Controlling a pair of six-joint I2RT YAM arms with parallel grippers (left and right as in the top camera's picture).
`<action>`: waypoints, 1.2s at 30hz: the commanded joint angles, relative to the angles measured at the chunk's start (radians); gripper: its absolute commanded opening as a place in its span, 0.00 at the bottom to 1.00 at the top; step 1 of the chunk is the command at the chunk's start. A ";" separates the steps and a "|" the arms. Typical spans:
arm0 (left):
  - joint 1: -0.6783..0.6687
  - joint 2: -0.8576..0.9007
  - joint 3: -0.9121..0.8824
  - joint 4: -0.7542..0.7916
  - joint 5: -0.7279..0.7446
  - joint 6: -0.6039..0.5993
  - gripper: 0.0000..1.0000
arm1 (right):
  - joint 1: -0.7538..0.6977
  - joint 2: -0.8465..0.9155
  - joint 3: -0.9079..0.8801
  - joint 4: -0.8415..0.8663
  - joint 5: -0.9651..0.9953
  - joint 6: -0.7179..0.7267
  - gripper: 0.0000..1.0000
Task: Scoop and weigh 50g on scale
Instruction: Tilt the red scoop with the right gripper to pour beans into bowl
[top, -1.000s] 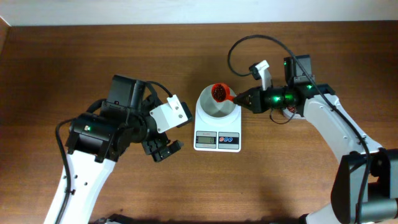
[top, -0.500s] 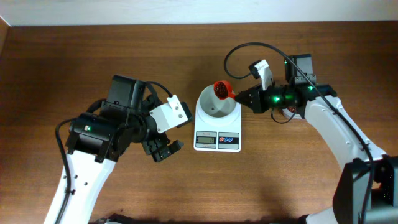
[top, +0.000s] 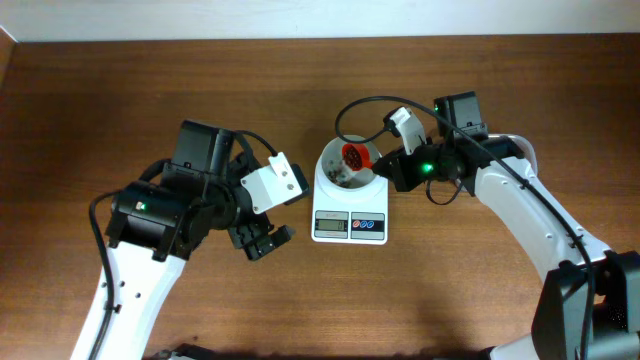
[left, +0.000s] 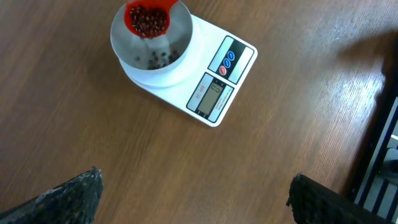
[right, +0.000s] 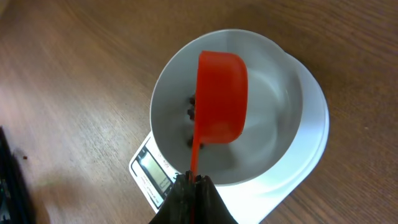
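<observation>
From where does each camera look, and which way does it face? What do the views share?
Overhead: above the table, facing straight down; shows the open left gripper beside the scale and the right gripper at its bowl.
Left wrist: looks down on the table, the scale at the top; its two fingers fill the bottom corners.
Right wrist: close above the bowl, looking down along the scoop that its shut gripper holds.
Shared: all three show the bowl with beans in it.
</observation>
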 joint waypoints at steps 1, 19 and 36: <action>0.005 -0.003 0.016 -0.002 0.014 0.020 0.99 | 0.000 -0.040 0.001 -0.004 0.008 -0.011 0.04; 0.005 -0.003 0.016 -0.002 0.014 0.020 0.99 | 0.031 -0.063 0.005 0.007 0.048 0.003 0.04; 0.005 -0.003 0.016 -0.002 0.014 0.020 0.99 | 0.048 -0.087 0.005 0.023 0.136 -0.052 0.04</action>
